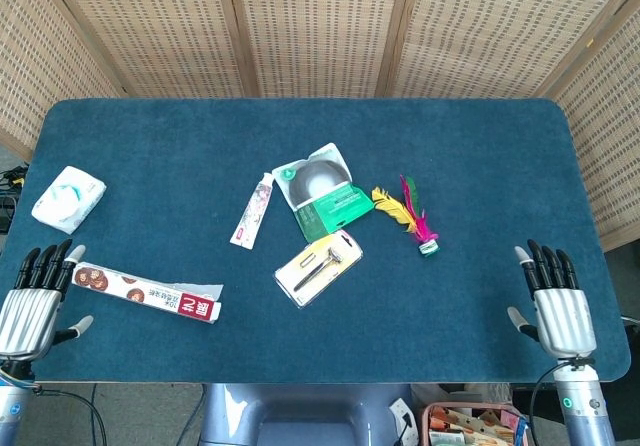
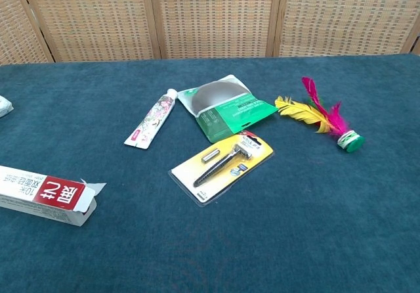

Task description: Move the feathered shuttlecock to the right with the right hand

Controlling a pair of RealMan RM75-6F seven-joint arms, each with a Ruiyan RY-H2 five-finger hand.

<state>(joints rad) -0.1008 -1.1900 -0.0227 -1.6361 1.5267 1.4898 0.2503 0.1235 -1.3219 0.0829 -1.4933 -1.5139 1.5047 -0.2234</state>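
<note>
The feathered shuttlecock with pink, yellow and green plumes and a round green base [image 1: 412, 219] lies on its side on the blue carpeted table [image 1: 480, 146], right of centre, base pointing toward the robot and feathers fanned away to the left. Nothing touches it, so the move is judged not yet begun. Just beside its feather tips lies a green-and-white pouch with a dark round window [image 1: 322, 190]; a careless sweep could drag that along. Below the pouch sits a yellow-backed blister card holding a razor [image 1: 318, 263], and left of it a slim white floral tube [image 1: 253, 209]. The right hand [image 1: 557, 304] hovers at the near right edge, well apart from the shuttlecock, fingers straight, close together and holding nothing. The left hand [image 1: 30, 301] hovers likewise at the near left corner, beside a long red-and-white carton [image 1: 150, 292].
</note>
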